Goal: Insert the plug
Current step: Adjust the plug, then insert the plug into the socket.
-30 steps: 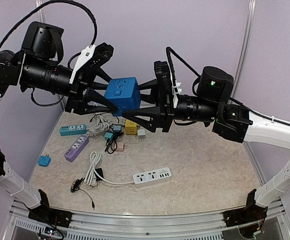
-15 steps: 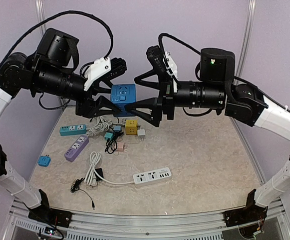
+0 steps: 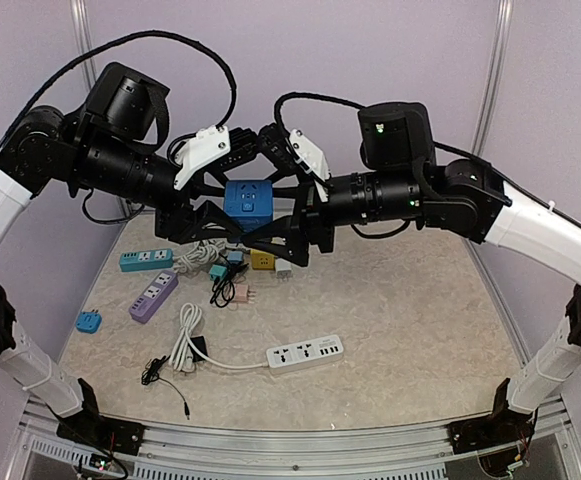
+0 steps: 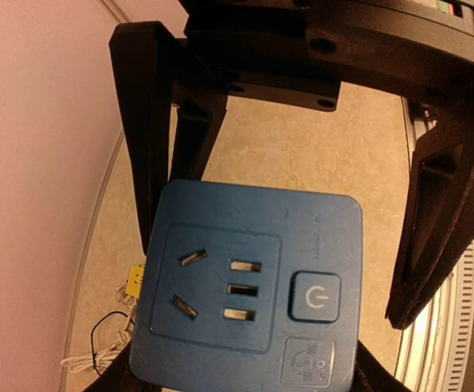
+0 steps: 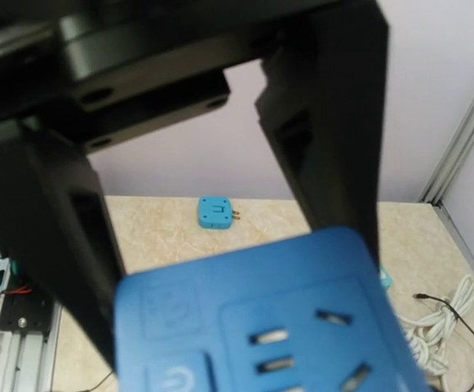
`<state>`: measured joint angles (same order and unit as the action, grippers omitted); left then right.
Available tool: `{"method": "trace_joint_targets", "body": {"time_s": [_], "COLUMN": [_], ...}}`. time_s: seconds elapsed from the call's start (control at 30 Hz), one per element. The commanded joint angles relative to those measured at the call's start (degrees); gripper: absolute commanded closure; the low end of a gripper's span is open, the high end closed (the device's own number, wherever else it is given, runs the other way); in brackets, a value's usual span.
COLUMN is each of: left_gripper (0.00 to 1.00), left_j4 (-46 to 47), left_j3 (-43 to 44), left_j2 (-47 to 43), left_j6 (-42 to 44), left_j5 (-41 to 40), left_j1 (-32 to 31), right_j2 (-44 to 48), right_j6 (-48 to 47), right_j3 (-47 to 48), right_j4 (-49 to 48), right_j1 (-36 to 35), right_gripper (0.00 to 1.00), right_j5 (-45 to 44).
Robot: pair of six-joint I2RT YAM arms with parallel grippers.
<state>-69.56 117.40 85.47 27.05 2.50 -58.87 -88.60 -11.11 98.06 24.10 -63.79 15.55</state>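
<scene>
A blue socket cube (image 3: 247,204) hangs in the air above the back of the table. My left gripper (image 3: 225,197) comes in from the left and is shut on it; in the left wrist view the cube (image 4: 249,286) fills the space between my own jaws. From the right, my right gripper (image 3: 270,202) straddles the cube with its fingers (image 4: 436,204) spread wider than it, open. The right wrist view shows the cube (image 5: 269,318) close and blurred, with the table behind it. Loose plugs and adapters (image 3: 238,282) lie on the table below.
On the table lie a teal power strip (image 3: 146,259), a purple strip (image 3: 153,297), a white strip (image 3: 305,352) with its coiled cord, a yellow cube (image 3: 262,259), a small teal adapter (image 3: 88,321) and a thin black cable (image 3: 165,375). Walls close in the back and sides.
Both arms swung and turned about the cube, which stayed held at nearly the same spot. The right gripper opened wider, so its fingers now overlap the left gripper's around the cube.
</scene>
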Motion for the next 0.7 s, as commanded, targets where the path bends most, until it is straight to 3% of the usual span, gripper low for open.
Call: {"method": "trace_joint_targets", "body": {"time_s": [0.0,0.07,0.13,0.33,0.4,0.43,0.47,0.5,0.53,0.67], "left_gripper": [1.0,1.0,1.0,1.0,1.0,0.8,0.4,0.09,0.02,0.01], "left_j4": [0.8,0.6,0.5,-0.4,-0.7,-0.9,-1.0,-1.2,-0.9,1.9], "left_j3": [0.1,0.1,0.0,-0.2,-0.5,-0.5,-0.8,-1.3,-2.0,-9.4], "left_j2": [-0.3,-0.3,-0.4,-0.6,-0.7,-0.7,-0.9,-1.0,-1.2,-3.8], "left_j6": [0.4,0.6,0.7,1.1,1.3,1.3,1.0,0.7,-0.1,-5.3], "left_j5": [0.5,0.8,1.0,2.0,2.8,2.8,2.8,3.0,3.4,11.7], "left_j1": [-0.3,-0.4,-0.4,-0.5,-0.4,-0.3,-0.2,0.1,0.8,8.5], "right_j2": [-1.4,-2.1,-2.5,-2.2,-1.7,-1.2,-0.7,0.1,1.0,5.3], "right_j6": [0.7,0.6,0.9,1.1,1.2,1.4,1.6,1.9,2.2,1.9], "right_j3": [2.1,2.4,2.6,1.7,1.1,0.3,-0.9,-2.7,-5.2,-24.1], "right_j4": [-1.1,-1.1,-1.2,-1.6,-1.3,-1.4,-1.4,-1.7,-2.3,-13.2], "right_j1": [0.9,1.3,1.8,2.7,3.1,3.5,4.1,4.9,6.0,10.6], "right_gripper": [0.14,0.21,0.35,1.0,1.0,1.0,1.0,1.0,1.0,1.0], "right_j5": [2.1,2.9,4.1,6.2,7.0,7.5,8.4,9.4,10.7,18.6]}}
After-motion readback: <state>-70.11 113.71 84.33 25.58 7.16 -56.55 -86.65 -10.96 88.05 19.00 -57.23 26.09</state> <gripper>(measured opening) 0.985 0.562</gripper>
